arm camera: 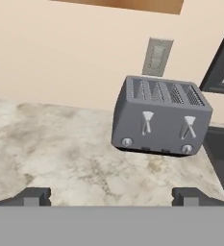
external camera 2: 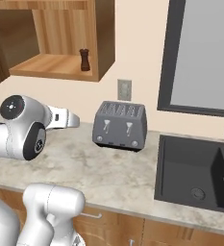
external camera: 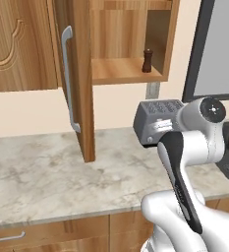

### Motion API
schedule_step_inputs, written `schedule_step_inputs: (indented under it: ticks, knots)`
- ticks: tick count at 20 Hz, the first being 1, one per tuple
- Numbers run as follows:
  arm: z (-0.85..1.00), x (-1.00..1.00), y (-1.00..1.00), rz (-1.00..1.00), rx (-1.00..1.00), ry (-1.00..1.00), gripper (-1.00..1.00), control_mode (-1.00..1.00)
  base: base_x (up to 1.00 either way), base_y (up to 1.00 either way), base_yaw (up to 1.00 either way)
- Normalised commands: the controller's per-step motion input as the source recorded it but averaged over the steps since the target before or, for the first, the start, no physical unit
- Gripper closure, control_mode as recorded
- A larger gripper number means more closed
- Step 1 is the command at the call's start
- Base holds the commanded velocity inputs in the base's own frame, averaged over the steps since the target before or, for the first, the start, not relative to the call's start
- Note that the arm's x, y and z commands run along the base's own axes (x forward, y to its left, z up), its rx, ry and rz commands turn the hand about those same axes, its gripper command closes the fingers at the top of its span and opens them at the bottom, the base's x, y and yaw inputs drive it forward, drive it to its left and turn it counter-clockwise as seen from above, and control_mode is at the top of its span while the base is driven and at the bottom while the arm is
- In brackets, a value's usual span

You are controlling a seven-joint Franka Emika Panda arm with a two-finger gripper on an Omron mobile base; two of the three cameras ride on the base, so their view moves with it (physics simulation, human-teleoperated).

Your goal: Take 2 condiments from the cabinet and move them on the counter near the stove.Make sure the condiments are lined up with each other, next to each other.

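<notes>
Gripper [arm camera: 111,197]: fingers spread wide, empty, above counter [arm camera: 60,153]
Dark shaker [external camera: 147,60]: upright on open cabinet [external camera: 126,71] shelf, near its right wall
Toaster [arm camera: 159,117]: on counter, just beyond gripper
Sink [external camera 2: 190,173]: right of toaster

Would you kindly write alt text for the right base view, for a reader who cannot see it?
A dark shaker stands on the open cabinet shelf above a marbled counter. A grey toaster sits against the wall below an outlet, a black sink lies to its right, and the white robot arm rises at lower left.
</notes>
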Motion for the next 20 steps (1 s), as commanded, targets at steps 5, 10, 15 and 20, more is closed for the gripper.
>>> schedule_step_inputs:
  ticks: [5,10,15,20]
  knots:
    - [0.16,0.0,0.0,0.0,0.0,-0.06,-1.0,-1.0,0.0,0.0,0.0]
    - [0.42,0.02,0.0,0.03,0.0,-0.17,-1.0,-1.0,0.0,0.0,0.0]
    - [0.45,0.28,0.01,0.02,0.0,-0.03,-1.0,-1.0,0.0,0.0,0.0]
    - [0.54,0.32,0.04,0.0,0.0,0.01,-1.0,-1.0,0.0,0.0,0.0]
